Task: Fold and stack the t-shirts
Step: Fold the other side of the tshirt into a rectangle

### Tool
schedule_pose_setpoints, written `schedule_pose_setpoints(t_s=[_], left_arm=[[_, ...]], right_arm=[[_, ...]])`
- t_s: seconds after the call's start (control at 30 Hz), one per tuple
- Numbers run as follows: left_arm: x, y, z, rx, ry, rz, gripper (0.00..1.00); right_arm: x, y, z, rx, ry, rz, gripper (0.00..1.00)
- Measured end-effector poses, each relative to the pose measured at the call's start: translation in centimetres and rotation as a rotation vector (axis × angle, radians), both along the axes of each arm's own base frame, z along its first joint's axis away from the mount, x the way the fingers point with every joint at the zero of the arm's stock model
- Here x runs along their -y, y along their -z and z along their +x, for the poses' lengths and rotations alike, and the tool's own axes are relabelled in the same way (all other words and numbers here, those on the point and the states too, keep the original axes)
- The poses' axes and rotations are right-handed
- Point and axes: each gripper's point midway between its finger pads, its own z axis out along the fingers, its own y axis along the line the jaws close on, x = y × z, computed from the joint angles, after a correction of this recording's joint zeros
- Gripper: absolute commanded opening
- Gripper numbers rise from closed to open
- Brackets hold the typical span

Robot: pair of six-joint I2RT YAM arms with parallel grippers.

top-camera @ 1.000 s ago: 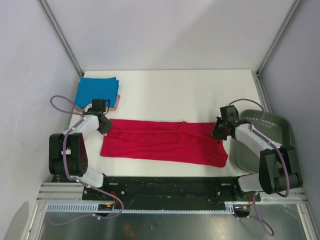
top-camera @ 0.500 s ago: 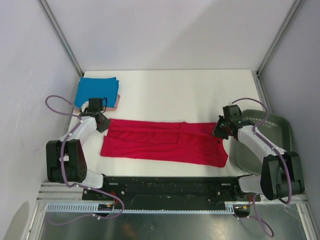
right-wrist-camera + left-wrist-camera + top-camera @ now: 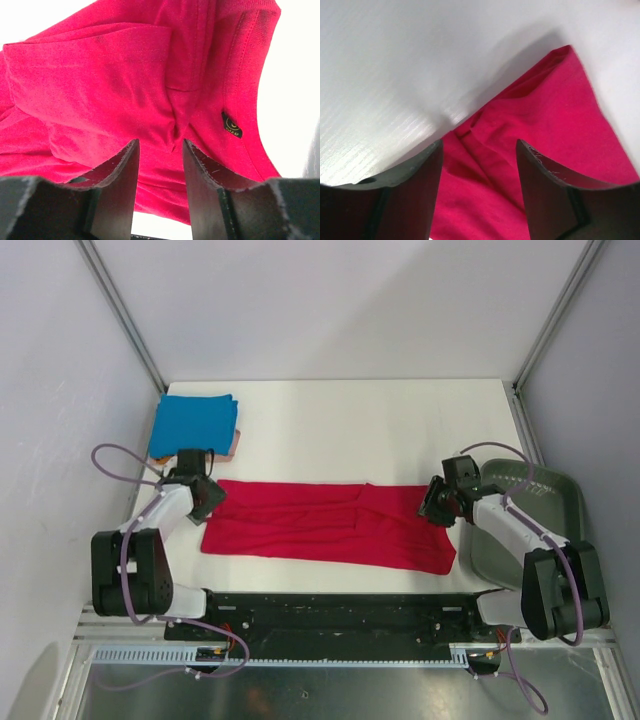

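At near surface (image 3: 380,430) edge, presents red tee (image 3: 330,525) flat as long band, likely for end-to-end folding. Sets left claw (image 3: 479,147) and right claw (image 3: 160,142) over opposite ends, both parted, gripping nothing. Stores blue tee (image 3: 195,420) far left.

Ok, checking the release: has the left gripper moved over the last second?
Yes, slightly: the left gripper has drawn back toward the near edge of the table, away from the blue shirt, its jaws now open.

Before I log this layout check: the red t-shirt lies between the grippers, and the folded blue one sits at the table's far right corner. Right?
No: the top view shows the folded blue t-shirt at the far left corner. The red t-shirt does lie between the left gripper and right gripper.
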Motion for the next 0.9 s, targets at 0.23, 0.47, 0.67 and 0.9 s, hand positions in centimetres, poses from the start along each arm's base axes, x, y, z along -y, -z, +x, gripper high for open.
schedule_pose_setpoints(t_s=[0.23,0.47,0.67,0.9], left_arm=[[0.6,-2.9,1.6,0.090,0.059,0.000,0.56],[9.7,-6.4,6.3,0.191,0.423,-0.066,0.53],[22.3,-6.5,8.8,0.224,0.787,-0.187,0.53],[33.9,-4.2,8.7,0.206,1.051,-0.284,0.54]], right_arm=[[-0.7,-1.3,1.1,0.050,-0.034,-0.013,0.45],[-1.3,-2.1,5.6,0.110,-0.043,-0.050,0.44],[-0.4,-0.5,6.4,0.080,-0.015,-0.109,0.43],[0.9,0.4,6.5,0.062,0.022,-0.158,0.42]])
